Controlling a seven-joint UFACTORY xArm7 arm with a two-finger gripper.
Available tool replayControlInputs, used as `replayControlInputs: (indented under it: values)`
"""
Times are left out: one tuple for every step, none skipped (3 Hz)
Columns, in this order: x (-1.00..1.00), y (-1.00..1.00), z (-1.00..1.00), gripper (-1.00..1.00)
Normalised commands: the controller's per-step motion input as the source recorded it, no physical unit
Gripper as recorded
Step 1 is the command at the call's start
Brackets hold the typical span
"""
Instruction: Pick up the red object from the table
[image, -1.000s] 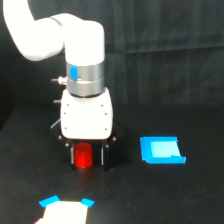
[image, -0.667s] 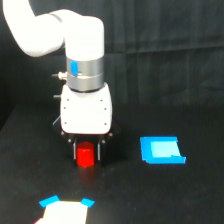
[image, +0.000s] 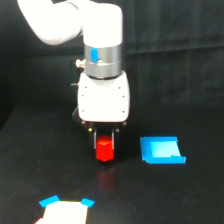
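- Up I come: my pincer (image: 105, 145) was low over the table (image: 200, 200) a second ago, and now it has risen, the red object (image: 105, 149) riding with it.
- My fingers are clamped on the red object, which shows between them at the centre of view.
- A faint red glint lies on the table just at 6 o'clock of it, so I judge it is off the surface: the lift looks done or nearly so.
- Blue piece (image: 161, 150) sits near, at 3 o'clock, untouched.
- A white-and-blue thing (image: 65, 210) lies at 7 o'clock, well apart.
- Nothing blocks the way upward.
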Motion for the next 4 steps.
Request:
replayControlInputs:
  values:
    - [-0.17, -1.00, 1.00, -0.49]
    - [-0.41, -1.00, 1.00, -0.45]
    - [0.48, 0.48, 1.00, -1.00]
    - [0.00, 0.37, 1.00, -1.00]
